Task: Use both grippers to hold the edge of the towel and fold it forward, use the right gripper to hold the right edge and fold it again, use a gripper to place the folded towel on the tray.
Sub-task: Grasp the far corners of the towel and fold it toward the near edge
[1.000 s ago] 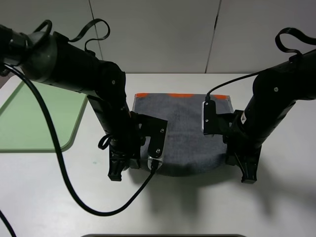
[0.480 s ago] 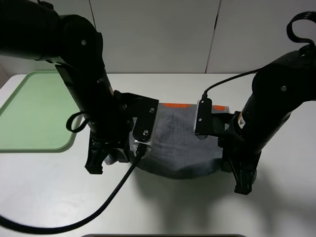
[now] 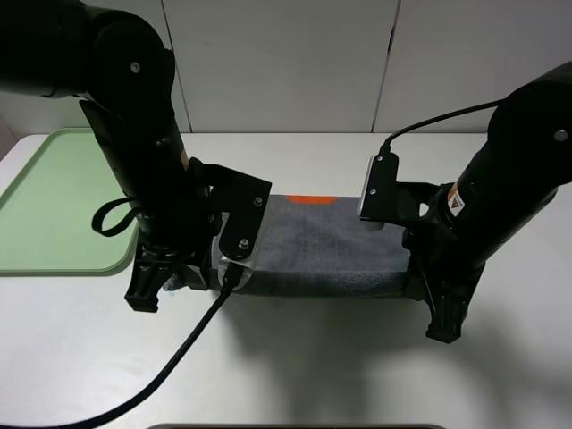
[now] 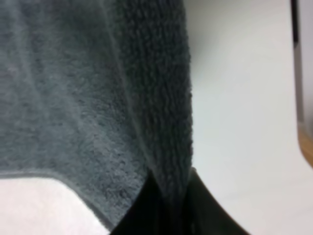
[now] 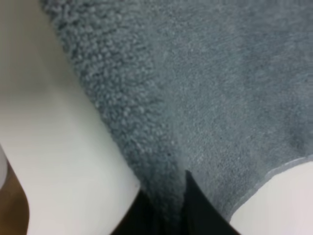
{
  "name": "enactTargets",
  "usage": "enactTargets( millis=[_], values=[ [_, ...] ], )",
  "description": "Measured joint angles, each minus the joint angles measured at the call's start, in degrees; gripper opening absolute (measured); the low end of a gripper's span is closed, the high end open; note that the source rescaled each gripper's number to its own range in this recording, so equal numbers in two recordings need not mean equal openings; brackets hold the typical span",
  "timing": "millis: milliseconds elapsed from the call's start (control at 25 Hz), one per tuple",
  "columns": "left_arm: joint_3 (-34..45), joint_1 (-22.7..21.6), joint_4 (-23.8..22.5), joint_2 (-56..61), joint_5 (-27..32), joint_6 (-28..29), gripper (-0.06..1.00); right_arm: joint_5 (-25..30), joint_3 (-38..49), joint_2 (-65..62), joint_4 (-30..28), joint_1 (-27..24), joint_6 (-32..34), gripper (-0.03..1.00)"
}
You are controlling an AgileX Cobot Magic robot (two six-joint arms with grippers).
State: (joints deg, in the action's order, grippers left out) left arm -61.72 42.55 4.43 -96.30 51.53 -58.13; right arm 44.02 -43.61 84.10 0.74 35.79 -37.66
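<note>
Grips dark grey terry cloth towel (image 3: 313, 250) with left claw (image 4: 168, 196) and right claw (image 5: 171, 196), both clamped on its lifted edge over white counter (image 3: 313, 375). Risks skewed fold if carried forward unevenly.

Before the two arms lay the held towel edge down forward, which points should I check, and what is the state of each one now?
1. Left gripper shut on the towel edge: ok, cloth is pinched in it.
2. Right gripper shut on the towel edge: ok, cloth is pinched in it.
3. Held edge level between both grippers: ok, roughly horizontal in the high view.
4. Orange band end lying flat on the table: cannot tell, mostly hidden.
5. Tray out of the fold's path: ok, it sits apart, to the left.
</note>
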Motion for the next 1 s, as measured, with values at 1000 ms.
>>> enactTargets(
  millis=[1000],
  values=[
    [0.0,-7.3,-1.3,-0.1,-21.2,0.3,0.00,-14.0,-4.9,3.0,-5.9,-6.3,0.0,0.00]
  ],
)
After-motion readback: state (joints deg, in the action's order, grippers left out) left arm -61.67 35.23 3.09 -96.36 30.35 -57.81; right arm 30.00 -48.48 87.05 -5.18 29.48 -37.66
